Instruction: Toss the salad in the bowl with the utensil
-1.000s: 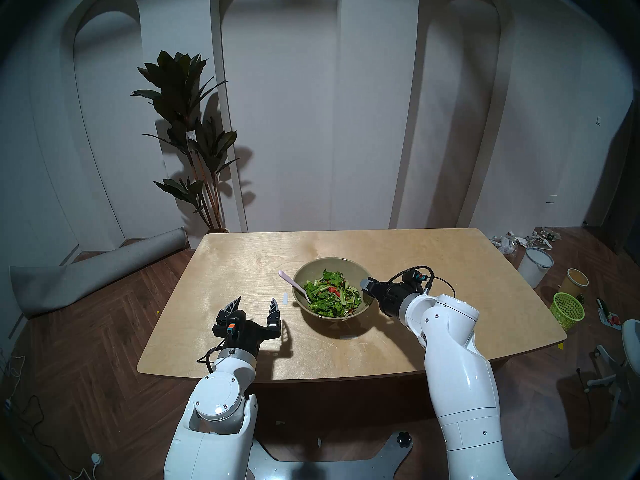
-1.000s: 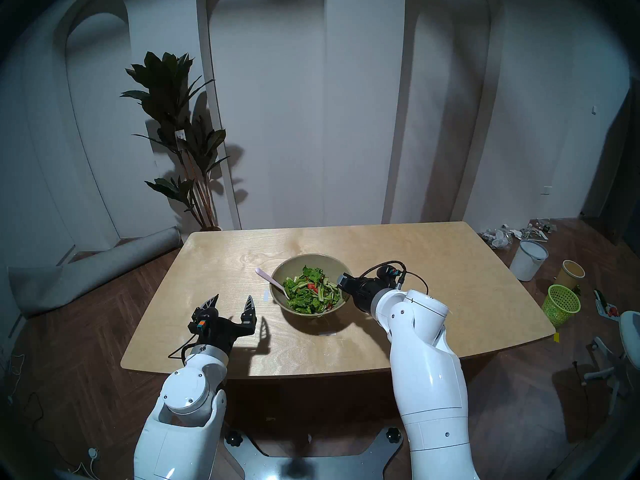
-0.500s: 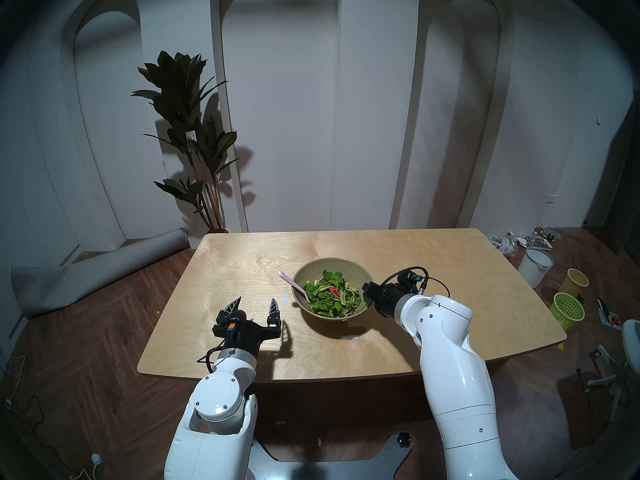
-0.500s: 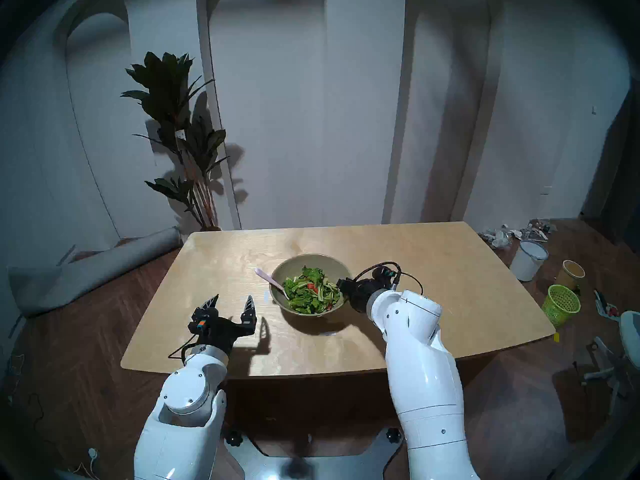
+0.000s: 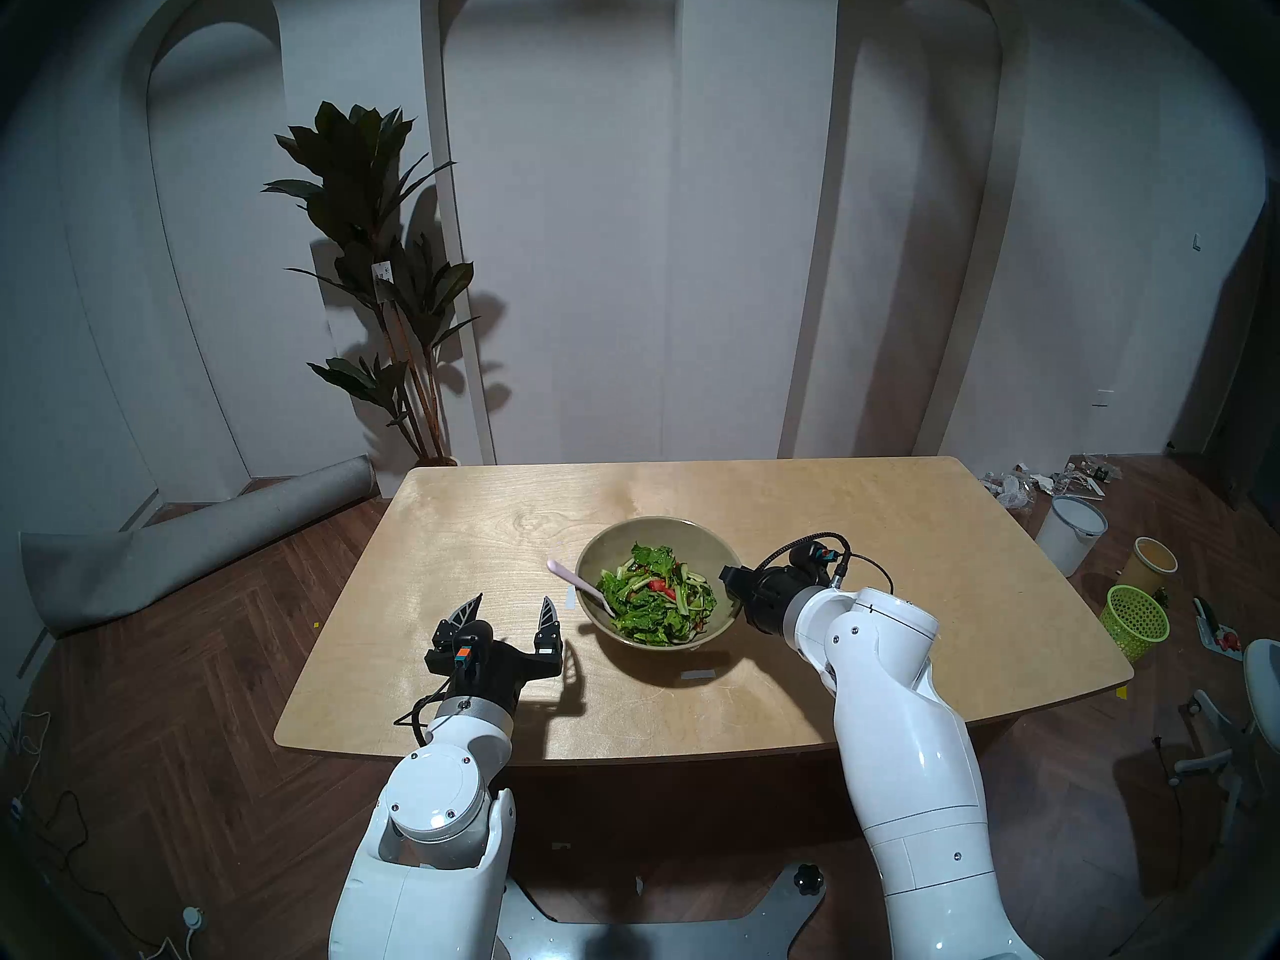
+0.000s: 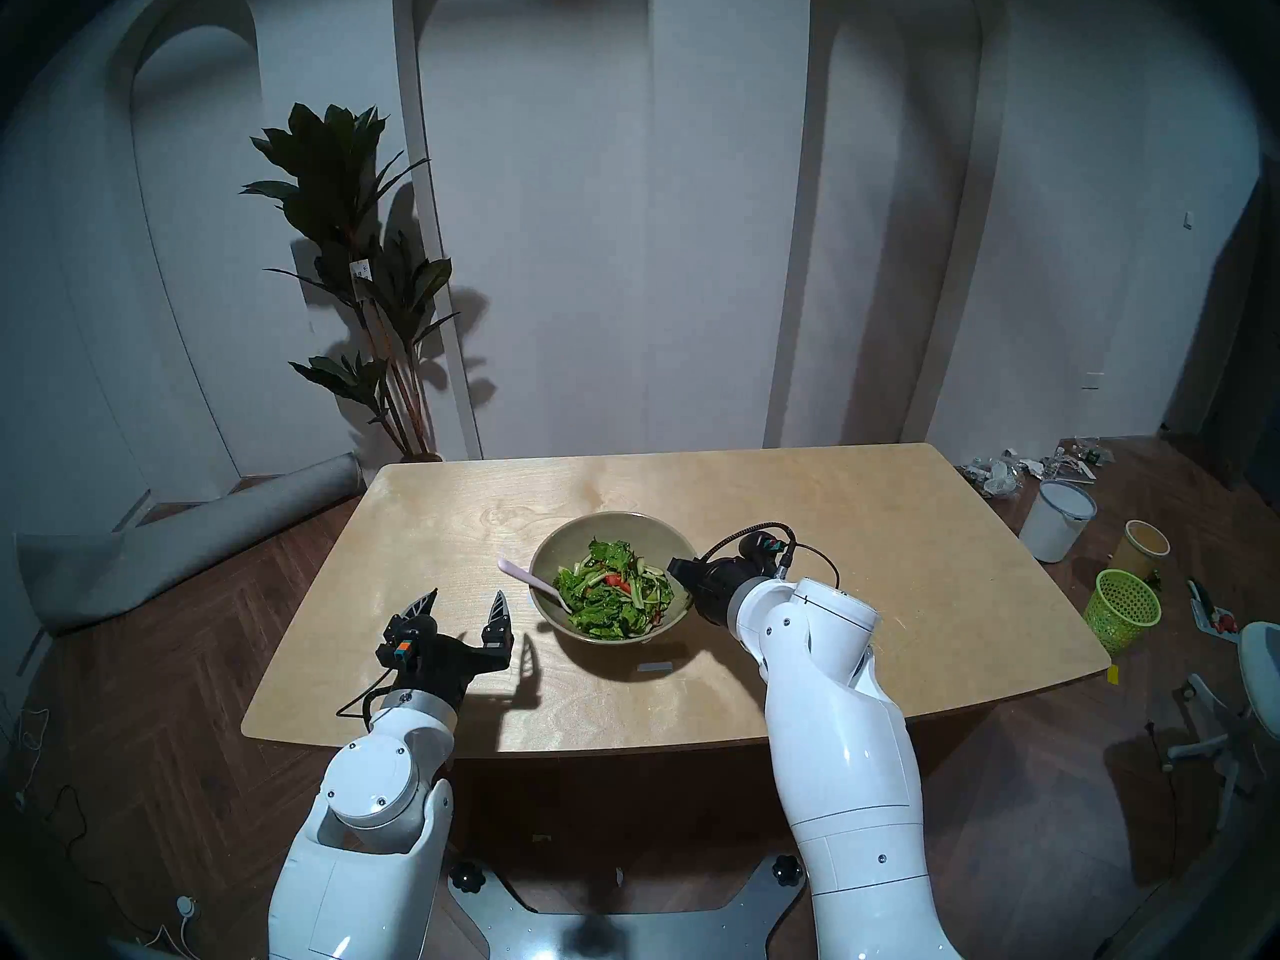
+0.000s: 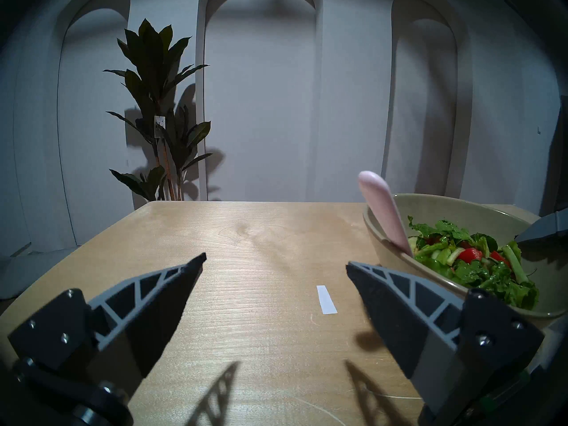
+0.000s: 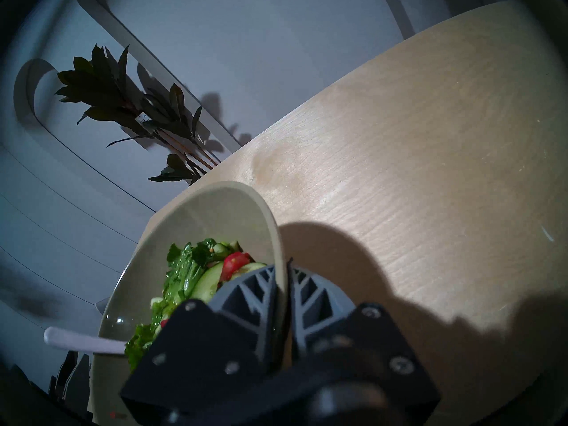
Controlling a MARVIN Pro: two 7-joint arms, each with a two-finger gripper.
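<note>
Right wrist view is the useful one here: the right gripper [image 8: 284,281] has its two grey ribbed fingers pinched tight on the rim of the wide, round, olive-beige matte bowl [image 8: 215,201], one finger inside the bowl wall and one outside. So that gripper is clamped on the bowl, not on the spoon.

In the head view the bowl [image 5: 658,530] sits about mid-table on the pale wooden table [image 5: 485,522], looking a bit tilted, with the right gripper [image 5: 727,581] on its rim at roughly 3 o'clock. The salad of chopped green leaves, pale stalks and red bits [image 5: 654,595] is heaped inside. The small pale pink plastic spoon [image 5: 575,577] leans on the rim at about 9 o'clock, one end buried in the greens, the other sticking out over the table.

The left gripper [image 5: 511,609] hangs near the bowl at around 8 o'clock, fingers spread wide with nothing in them. A white tape strip [image 7: 326,299] lies on the table between those fingers.
</note>
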